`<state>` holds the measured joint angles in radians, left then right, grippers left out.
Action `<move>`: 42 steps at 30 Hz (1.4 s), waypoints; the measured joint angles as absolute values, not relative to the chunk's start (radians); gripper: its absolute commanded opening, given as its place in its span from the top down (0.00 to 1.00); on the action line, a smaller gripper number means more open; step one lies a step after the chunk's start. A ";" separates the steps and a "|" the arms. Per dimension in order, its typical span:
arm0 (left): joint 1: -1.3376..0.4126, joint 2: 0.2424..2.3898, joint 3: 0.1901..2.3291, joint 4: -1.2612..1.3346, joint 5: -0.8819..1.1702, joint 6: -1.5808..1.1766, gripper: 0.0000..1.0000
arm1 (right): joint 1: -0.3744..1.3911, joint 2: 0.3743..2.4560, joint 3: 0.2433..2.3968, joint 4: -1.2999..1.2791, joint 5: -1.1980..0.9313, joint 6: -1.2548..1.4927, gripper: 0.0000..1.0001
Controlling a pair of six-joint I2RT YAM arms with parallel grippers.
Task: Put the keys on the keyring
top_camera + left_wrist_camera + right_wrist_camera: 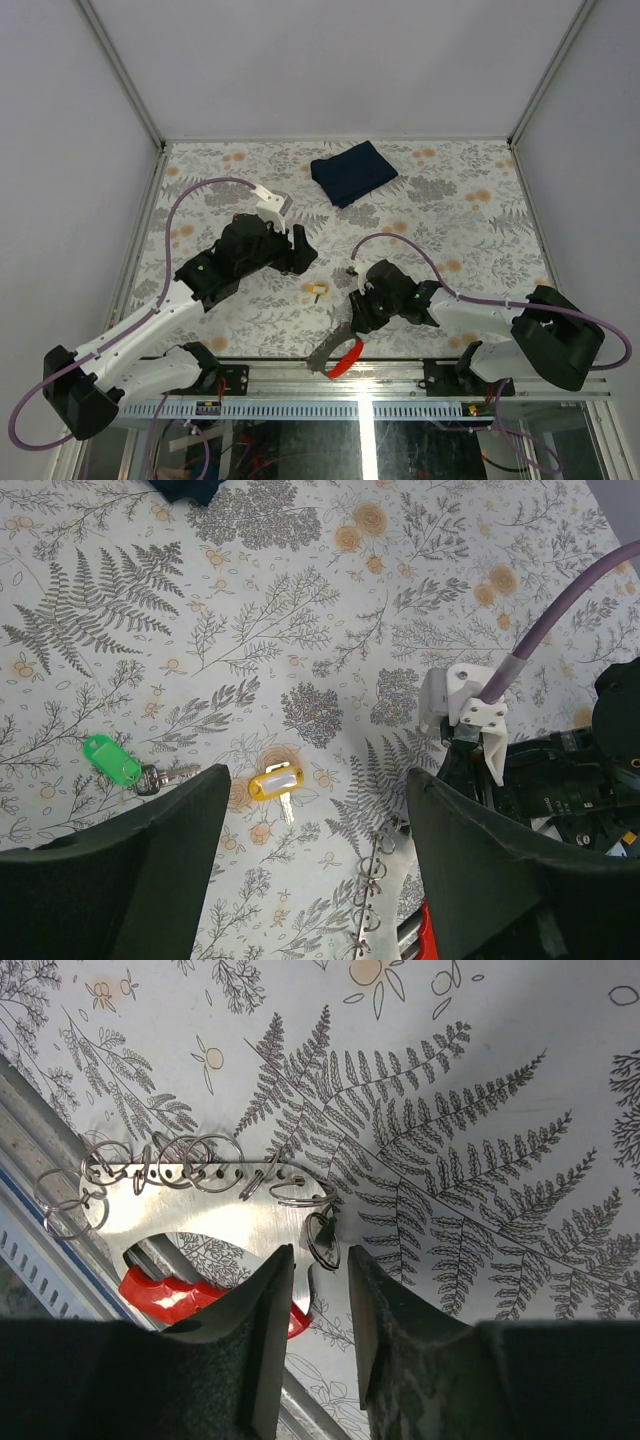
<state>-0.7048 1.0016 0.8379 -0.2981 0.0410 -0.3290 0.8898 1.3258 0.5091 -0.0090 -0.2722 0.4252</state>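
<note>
Keyring [190, 1210] lies at the table's [500, 540] near edge, by the rail, with red tag [165, 1295] attached. Right gripper [318, 1255] fingers are nearly together astride its end; can't tell if clamped. Left gripper [315, 785] is spread wide above yellow key [275, 783]. Green key [112, 758] lies near it, not touching, both flat on table.

Blue cloth [353, 172] on floral table [455, 235]
</note>
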 measured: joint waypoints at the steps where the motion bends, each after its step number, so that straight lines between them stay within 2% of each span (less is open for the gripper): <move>1: -0.705 1.002 0.838 -0.299 0.041 -0.327 0.30 | 0.891 1.330 0.509 -0.007 -0.272 0.423 0.74; 5: -0.705 1.002 0.838 -0.300 0.041 -0.324 0.30 | 0.891 1.336 0.509 0.002 -0.270 0.418 0.99; 6: -0.705 1.002 0.838 -0.301 0.040 -0.324 0.30 | 0.891 1.336 0.509 0.004 -0.268 0.416 1.00; 11: -0.705 1.001 0.838 -0.301 0.040 -0.323 0.31 | 0.891 1.306 0.509 -0.009 -0.235 0.402 1.00; 17: -0.705 0.973 0.841 -0.301 0.057 -0.315 0.31 | 0.892 1.134 0.557 -0.134 -0.184 0.314 1.00; 28: -0.705 0.896 0.962 -0.289 0.152 -0.234 0.34 | 0.894 1.028 0.917 -0.386 -0.136 0.095 1.00; 32: -0.705 0.894 1.017 -0.291 0.196 -0.184 0.37 | 0.894 0.989 0.960 -0.392 -0.136 0.016 1.00; 38: -0.705 0.875 1.100 -0.287 0.309 -0.102 0.44 | 0.895 0.999 1.150 -0.515 -0.177 -0.098 1.00; 42: -0.705 0.867 1.141 -0.284 0.429 -0.067 0.45 | 0.895 1.010 1.257 -0.552 -0.251 -0.178 1.00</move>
<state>-0.7048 0.8665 1.1408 -0.2836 0.4286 -0.0669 0.8951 1.0096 1.2572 -0.5522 -0.2508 -0.1783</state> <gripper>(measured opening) 0.555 0.010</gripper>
